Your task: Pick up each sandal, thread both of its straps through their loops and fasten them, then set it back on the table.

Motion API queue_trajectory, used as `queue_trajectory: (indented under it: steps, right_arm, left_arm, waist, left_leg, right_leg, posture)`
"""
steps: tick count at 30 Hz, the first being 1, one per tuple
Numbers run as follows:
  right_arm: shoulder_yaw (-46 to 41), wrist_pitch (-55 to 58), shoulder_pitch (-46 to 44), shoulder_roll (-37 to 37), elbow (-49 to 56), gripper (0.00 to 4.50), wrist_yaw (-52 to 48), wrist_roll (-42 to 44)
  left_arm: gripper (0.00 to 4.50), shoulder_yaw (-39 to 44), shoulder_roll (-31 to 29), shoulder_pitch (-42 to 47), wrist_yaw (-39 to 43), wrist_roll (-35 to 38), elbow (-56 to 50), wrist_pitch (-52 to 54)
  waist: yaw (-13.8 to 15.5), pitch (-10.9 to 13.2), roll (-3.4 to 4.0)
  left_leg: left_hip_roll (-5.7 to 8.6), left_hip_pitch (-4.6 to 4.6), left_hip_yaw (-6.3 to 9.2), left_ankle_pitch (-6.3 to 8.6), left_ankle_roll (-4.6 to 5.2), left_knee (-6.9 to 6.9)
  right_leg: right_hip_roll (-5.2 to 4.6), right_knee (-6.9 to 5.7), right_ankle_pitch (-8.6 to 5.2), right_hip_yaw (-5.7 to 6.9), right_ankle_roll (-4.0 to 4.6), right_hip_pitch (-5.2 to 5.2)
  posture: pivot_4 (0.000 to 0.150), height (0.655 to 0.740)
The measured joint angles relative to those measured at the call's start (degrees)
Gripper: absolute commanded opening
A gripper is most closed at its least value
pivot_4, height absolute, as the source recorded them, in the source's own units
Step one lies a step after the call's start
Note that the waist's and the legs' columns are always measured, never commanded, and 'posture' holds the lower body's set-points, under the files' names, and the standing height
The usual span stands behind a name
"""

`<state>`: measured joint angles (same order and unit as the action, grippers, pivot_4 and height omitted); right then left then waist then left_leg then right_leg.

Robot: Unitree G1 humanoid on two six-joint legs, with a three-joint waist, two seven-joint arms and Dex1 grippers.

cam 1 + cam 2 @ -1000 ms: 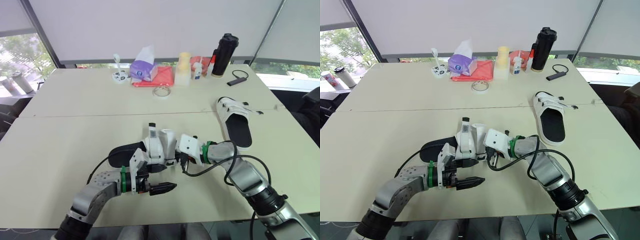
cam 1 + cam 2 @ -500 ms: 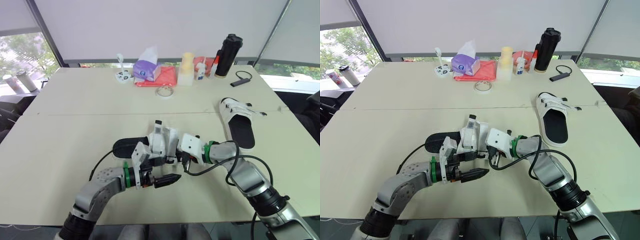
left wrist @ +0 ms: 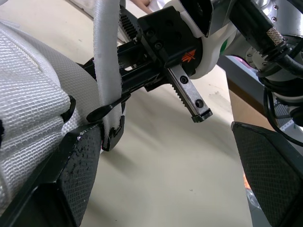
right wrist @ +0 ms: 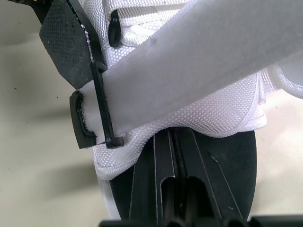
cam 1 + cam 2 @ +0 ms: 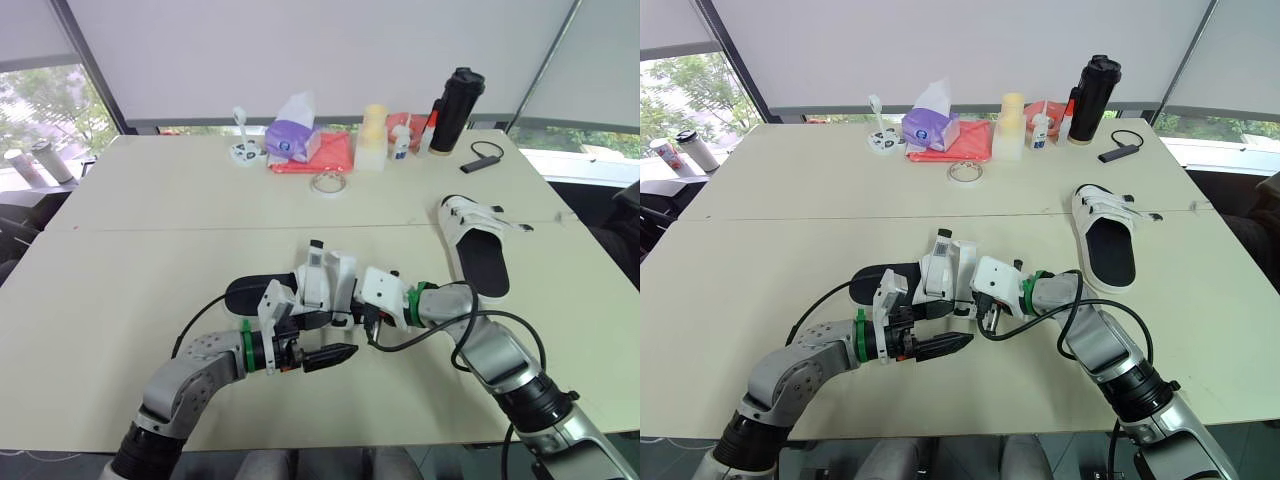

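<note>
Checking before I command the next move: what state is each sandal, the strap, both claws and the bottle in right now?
near sandal: mid-threading, not fastened.
strap: standing up, its end in the black loop, not folded down.
left claw: open, one finger beside the loop.
right claw: in the near sandal's open end, under the edge of the upper, grip unreadable.
far sandal: flat on the table, apart from both claws.
black bottle: upright, lid on.

Head views look down over the table; both wrist views crowd one sandal.
</note>
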<state>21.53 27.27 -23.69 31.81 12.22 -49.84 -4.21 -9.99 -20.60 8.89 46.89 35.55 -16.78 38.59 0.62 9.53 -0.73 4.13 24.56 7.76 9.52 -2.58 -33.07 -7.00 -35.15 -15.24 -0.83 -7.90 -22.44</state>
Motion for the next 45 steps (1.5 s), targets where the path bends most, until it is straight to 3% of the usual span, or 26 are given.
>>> queue_trajectory:
  steps: [6,7,19,25,29,37,45]
  right_arm:
    - [0.09,-0.03,0.00,0.00,0.02,0.00,-0.12,0.03]
    - [0.07,-0.03,-0.02,0.00,0.02,0.00,-0.16,0.03]
    - [0.10,-0.04,0.03,-0.06,0.08,0.00,-0.08,0.03]
    - [0.14,-0.14,-0.01,-0.20,-0.06,0.00,-0.04,0.01]
    - [0.33,-0.22,-0.01,-0.20,-0.12,0.00,-0.05,0.01]
    - [0.59,-0.49,-0.05,-0.20,-0.11,0.00,-0.08,0.01]
    - [0.55,-0.56,0.00,-0.08,-0.08,0.00,0.00,-0.01]
  left_arm:
    - [0.09,0.06,-0.26,0.98,-1.11,-0.04,1.02,1.26]
    - [0.01,-0.08,-0.42,0.94,-1.12,-0.10,1.46,1.72]
    - [0.01,-0.65,-3.09,0.84,2.65,0.00,2.60,2.60]
    - [0.01,-2.89,-13.41,-0.26,11.16,4.86,-1.21,12.08]
    - [0.01,-3.46,-17.89,1.07,15.95,5.00,-3.25,10.99]
    - [0.01,-3.86,-17.27,3.22,18.88,5.56,-3.73,8.64]
    - [0.01,4.14,-10.05,7.03,13.84,12.93,-1.26,10.82]
  waist:
    - [0.00,0.00,0.00]
    - [-0.01,0.00,0.00]
    - [-0.03,0.00,0.00]
    - [-0.30,0.01,0.00]
    - [-0.34,0.00,0.02]
    - [-0.39,0.02,0.03]
    - [-0.32,0.03,0.01]
  left_leg:
    - [0.00,0.00,-0.01,0.00,0.00,0.01]
    - [0.00,0.01,-0.01,0.00,0.00,0.02]
    - [-0.01,0.02,-0.02,0.00,0.00,0.02]
    - [-0.03,0.02,0.00,0.01,-0.01,0.05]
    - [-0.04,0.01,-0.02,0.01,-0.01,0.05]
    - [-0.03,0.04,-0.03,0.04,0.01,0.11]
    - [-0.03,0.03,0.01,0.03,0.04,0.08]
  right_leg:
    - [0.00,0.00,0.00,0.00,-0.01,0.00]
    - [0.00,0.00,-0.01,0.00,-0.01,0.00]
    - [0.01,0.00,0.00,0.00,-0.01,-0.02]
    - [0.02,0.01,-0.01,-0.01,0.00,-0.10]
    - [-0.03,0.03,-0.02,-0.02,0.01,-0.10]
    - [-0.02,0.05,-0.03,-0.03,0.01,-0.15]
    - [0.01,0.00,-0.04,0.00,-0.01,-0.11]
  posture:
    - [0.150,0.7296]
    - [0.150,0.7296]
    - [0.150,0.7296]
    - [0.150,0.7296]
    - [0.150,0.7296]
    - [0.150,0.7296]
    - [0.150,0.7296]
